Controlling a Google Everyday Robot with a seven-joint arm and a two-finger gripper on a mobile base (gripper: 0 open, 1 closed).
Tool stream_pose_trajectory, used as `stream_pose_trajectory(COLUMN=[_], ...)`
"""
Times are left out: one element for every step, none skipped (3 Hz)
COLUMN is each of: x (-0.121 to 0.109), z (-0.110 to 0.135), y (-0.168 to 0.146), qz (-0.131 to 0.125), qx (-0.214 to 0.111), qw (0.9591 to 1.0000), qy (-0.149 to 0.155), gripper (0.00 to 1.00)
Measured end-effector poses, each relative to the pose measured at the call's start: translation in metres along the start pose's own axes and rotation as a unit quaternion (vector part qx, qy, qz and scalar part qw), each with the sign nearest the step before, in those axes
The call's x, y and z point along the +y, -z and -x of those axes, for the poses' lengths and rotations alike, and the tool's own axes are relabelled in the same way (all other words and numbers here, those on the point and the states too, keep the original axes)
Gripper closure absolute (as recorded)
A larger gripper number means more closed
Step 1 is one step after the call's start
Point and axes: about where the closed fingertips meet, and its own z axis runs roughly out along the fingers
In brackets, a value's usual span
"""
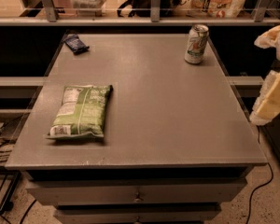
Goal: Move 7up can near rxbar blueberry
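Note:
The 7up can stands upright at the far right of the grey table, silver-white with green and red marks. The rxbar blueberry, a small flat dark blue wrapper, lies at the far left corner, well apart from the can. My gripper shows as pale yellowish parts at the right edge of the view, off the table's right side and nearer than the can. It holds nothing that I can see.
A large green chip bag lies flat on the left front of the table. A metal rail with shelves of goods runs behind the table. Drawers sit under the tabletop. Cables lie on the floor at left.

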Motion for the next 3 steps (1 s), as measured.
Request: stream_pose_trajectory(x=[-0.024,-0.061,-0.105], z=[-0.005,-0.009,-0.015], y=[-0.008,-0.022,-0.040], qz=[-0.031,-0.057,-0.082], qx=[-0.032,-0.041,-0.040], qw=[0.9989,0.9972,0.9949], qy=[-0.014,-0.024,-0.043], gripper=[0.00,0.00,0.00])
